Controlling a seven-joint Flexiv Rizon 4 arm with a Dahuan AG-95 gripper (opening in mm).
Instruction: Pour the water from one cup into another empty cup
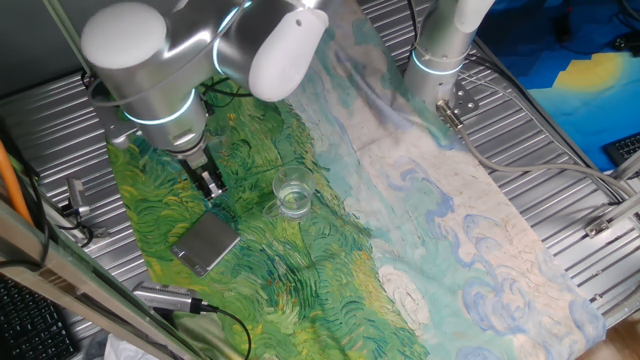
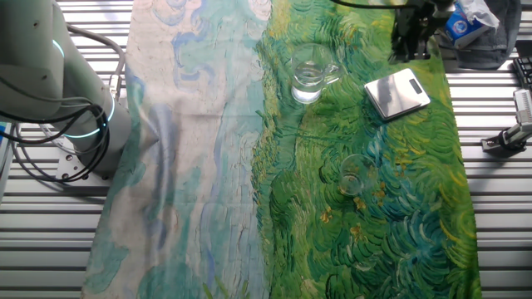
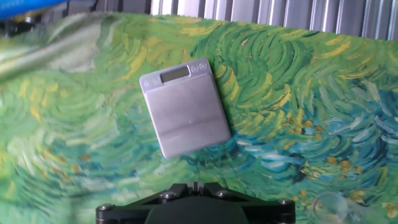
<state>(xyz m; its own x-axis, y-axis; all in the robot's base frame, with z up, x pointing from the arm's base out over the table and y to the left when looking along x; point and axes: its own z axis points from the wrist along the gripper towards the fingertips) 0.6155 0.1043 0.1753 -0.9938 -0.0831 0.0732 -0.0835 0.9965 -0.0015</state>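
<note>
A clear glass cup with a handle (image 2: 309,73) stands on the green painted cloth and holds clear water; it also shows as the handled cup (image 1: 292,195) in one fixed view. A smaller, short clear cup (image 2: 353,174) stands apart from it on the cloth, and looks empty. My gripper (image 1: 210,182) hangs over the cloth beside the grey square scale (image 1: 205,243), well clear of both cups. Its fingers are shut with nothing between them. In the hand view the gripper (image 3: 194,185) looks down on the scale (image 3: 186,109). A bit of clear glass (image 3: 333,202) shows at the bottom right.
The grey scale (image 2: 397,91) lies beside my gripper (image 2: 411,37). A second robot base (image 1: 440,50) stands at the cloth's far end. Cables and a black-tipped tool (image 1: 170,298) lie on the metal slats beside the cloth.
</note>
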